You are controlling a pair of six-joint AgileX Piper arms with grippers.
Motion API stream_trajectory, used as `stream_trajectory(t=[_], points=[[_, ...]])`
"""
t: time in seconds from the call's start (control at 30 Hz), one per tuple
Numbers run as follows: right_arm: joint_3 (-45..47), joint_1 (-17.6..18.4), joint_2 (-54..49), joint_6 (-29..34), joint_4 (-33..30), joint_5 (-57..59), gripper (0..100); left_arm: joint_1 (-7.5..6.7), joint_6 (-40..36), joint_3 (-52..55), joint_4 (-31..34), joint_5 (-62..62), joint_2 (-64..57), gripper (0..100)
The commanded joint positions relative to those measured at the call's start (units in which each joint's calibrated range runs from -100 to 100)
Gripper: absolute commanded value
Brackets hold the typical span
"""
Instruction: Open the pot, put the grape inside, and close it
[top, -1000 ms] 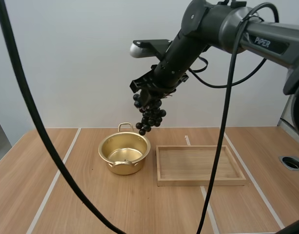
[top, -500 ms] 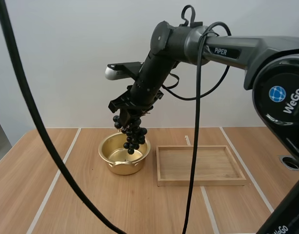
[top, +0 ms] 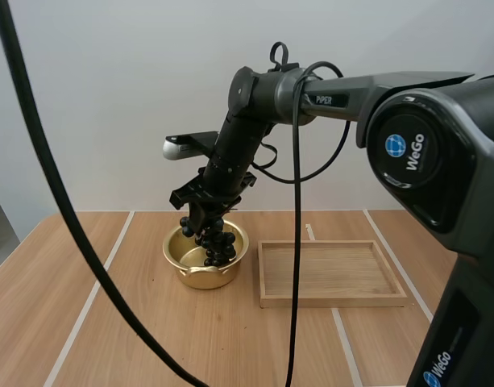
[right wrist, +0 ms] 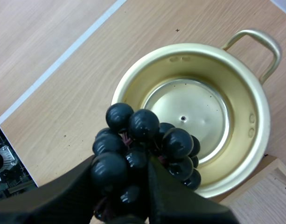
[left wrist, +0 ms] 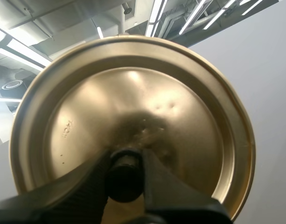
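Note:
The gold pot (top: pixel 205 256) stands open on the table, its bare bottom (right wrist: pixel 187 112) showing. My right gripper (top: pixel 200 211) is shut on the dark bunch of grapes (top: pixel 210 239), which hangs over the pot with its lowest grapes (right wrist: pixel 147 140) at or just inside the rim. My left gripper (left wrist: pixel 125 173) is shut on the black knob (left wrist: pixel 124 175) of the gold lid (left wrist: pixel 133 116), with the lid held up off the table.
An empty wooden tray (top: pixel 331 272) lies just right of the pot. One corner of the tray (right wrist: pixel 261 200) shows beside the pot's rim in the right wrist view. White lines run across the wooden tabletop (top: pixel 110 322).
My right arm has swung left and down, carrying the grapes from high above the tray's left end to directly over the pot, lowering them to the rim.

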Motion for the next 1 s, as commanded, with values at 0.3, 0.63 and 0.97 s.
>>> stream_trajectory(t=[0.3,0.63,0.97], points=[[-0.65,-0.01,4.95,-2.85,0.98,-6.4,0,-0.13,-0.27,-0.41,0.22,-0.91,-0.17,0],[-0.65,-0.01,9.22,-3.87,0.79,-15.76,0,-0.13,-0.27,-0.41,0.22,-0.91,-0.17,0],[-0.81,-0.01,12.44,-5.01,1.68,-20.72,0,-0.13,-0.27,-0.41,0.22,-0.75,-0.17,0]])
